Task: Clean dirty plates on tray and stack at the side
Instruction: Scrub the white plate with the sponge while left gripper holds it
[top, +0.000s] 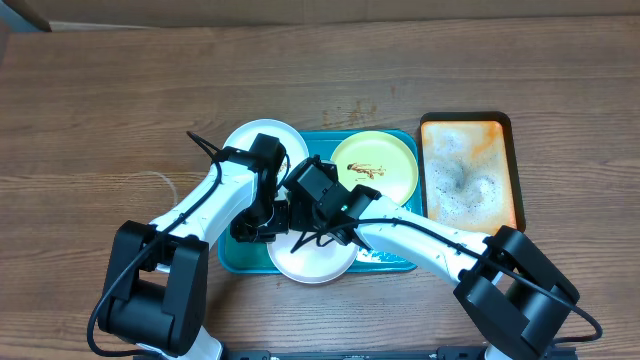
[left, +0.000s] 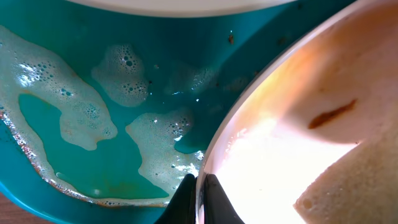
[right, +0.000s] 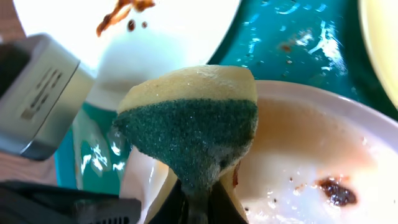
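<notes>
On the teal tray (top: 318, 145) at table (top: 120, 90) centre, found 3 plates: far white plate (top: 245, 140) at far left, yellow-green plate (top: 385, 160) at far right, near white plate (top: 310, 262) overhanging the near rim. Noted brown sauce on all 3. Observed left gripper (left: 199, 199) pinched narrow on the near white plate's rim. Observed right gripper (right: 198, 202) clamped on a yellow sponge (right: 193, 124), green scouring face outward, over that plate; contact not determinable. Recorded foam (left: 87, 118) on the teal tray floor. Located a black-rimmed tray (top: 516, 170), also foamy, just right of the teal tray.
</notes>
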